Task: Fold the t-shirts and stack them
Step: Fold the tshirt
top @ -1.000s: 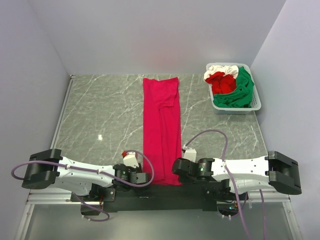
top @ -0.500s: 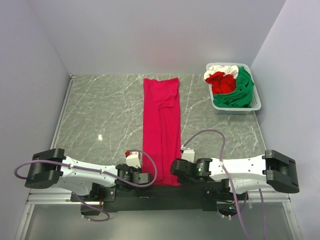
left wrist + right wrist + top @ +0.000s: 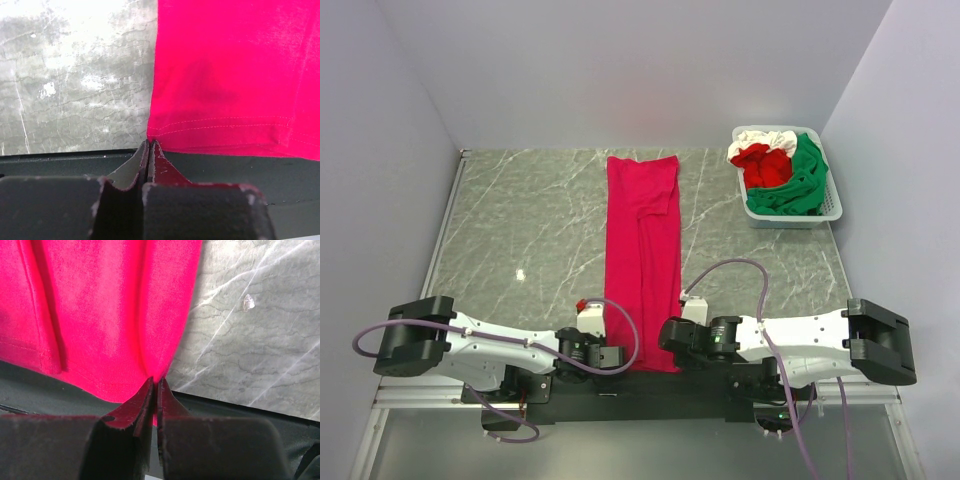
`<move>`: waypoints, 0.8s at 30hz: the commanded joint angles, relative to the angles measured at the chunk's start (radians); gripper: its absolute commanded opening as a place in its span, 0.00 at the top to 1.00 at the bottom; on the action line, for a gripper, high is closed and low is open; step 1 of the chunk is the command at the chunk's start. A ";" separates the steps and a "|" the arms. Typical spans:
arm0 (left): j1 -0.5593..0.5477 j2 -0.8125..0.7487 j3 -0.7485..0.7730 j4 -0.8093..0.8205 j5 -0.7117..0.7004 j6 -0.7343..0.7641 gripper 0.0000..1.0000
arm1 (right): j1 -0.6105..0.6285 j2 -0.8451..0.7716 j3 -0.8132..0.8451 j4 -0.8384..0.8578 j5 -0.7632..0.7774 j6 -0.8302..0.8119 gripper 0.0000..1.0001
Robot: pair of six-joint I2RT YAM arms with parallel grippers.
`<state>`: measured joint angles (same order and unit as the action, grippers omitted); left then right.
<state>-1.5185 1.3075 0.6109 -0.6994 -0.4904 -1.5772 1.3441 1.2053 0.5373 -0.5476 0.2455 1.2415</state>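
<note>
Red shirt (image 3: 642, 260) lies mid-table (image 3: 520, 220), already a long strip. Left end effector (image 3: 613, 357) and right end effector (image 3: 669, 353) each clench a near corner. Cross-fold's probably next; basket (image 3: 832, 208) shirts (image 3: 788, 180) still wait.

Left end effector (image 3: 148, 145) and right end effector (image 3: 155, 384) both clamped.

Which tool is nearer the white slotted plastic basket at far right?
Right. The right tool is at the near right corner of the long crimson cloth shirt, on the near side, left of the basket; the left tool is at its near left corner, farther off.
</note>
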 commanded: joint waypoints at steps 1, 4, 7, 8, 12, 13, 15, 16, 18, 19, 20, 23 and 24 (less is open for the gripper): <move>0.009 0.052 -0.013 0.250 -0.079 0.017 0.99 | 0.015 0.013 0.023 -0.063 0.005 0.006 1.00; 0.009 0.033 -0.007 0.264 -0.086 0.045 0.99 | 0.015 0.016 0.035 -0.072 0.011 0.001 1.00; 0.011 -0.008 0.003 0.252 -0.108 0.054 0.99 | 0.015 0.008 0.056 -0.095 0.027 -0.004 1.00; 0.011 -0.022 0.004 0.250 -0.115 0.057 0.99 | 0.013 0.005 0.068 -0.106 0.032 -0.002 1.00; 0.043 -0.086 -0.008 0.278 -0.100 0.088 1.00 | 0.004 -0.009 0.093 -0.136 0.064 -0.013 1.00; 0.053 -0.091 -0.016 0.279 -0.093 0.088 0.99 | -0.006 -0.018 0.098 -0.140 0.072 -0.022 1.00; 0.058 -0.106 -0.017 0.255 -0.080 0.085 1.00 | -0.017 -0.029 0.112 -0.150 0.083 -0.033 1.00; 0.060 -0.109 -0.011 0.239 -0.079 0.077 1.00 | -0.025 -0.032 0.116 -0.156 0.089 -0.045 1.00; 0.061 -0.126 -0.005 0.219 -0.079 0.077 0.99 | -0.054 -0.039 0.127 -0.160 0.103 -0.062 1.00; 0.064 -0.131 -0.007 0.215 -0.079 0.082 0.99 | -0.065 -0.049 0.130 -0.158 0.104 -0.083 1.00; 0.069 -0.137 -0.010 0.221 -0.079 0.088 0.99 | -0.077 -0.053 0.136 -0.150 0.107 -0.094 1.00; 0.106 -0.149 -0.037 0.287 -0.056 0.126 1.00 | -0.129 -0.069 0.150 -0.140 0.127 -0.146 1.00; 0.121 -0.155 -0.042 0.303 -0.048 0.138 1.00 | -0.158 -0.073 0.158 -0.138 0.133 -0.163 1.00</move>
<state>-1.4303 1.1786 0.5930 -0.4480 -0.5491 -1.4860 1.2331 1.1652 0.6411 -0.6762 0.3069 1.1400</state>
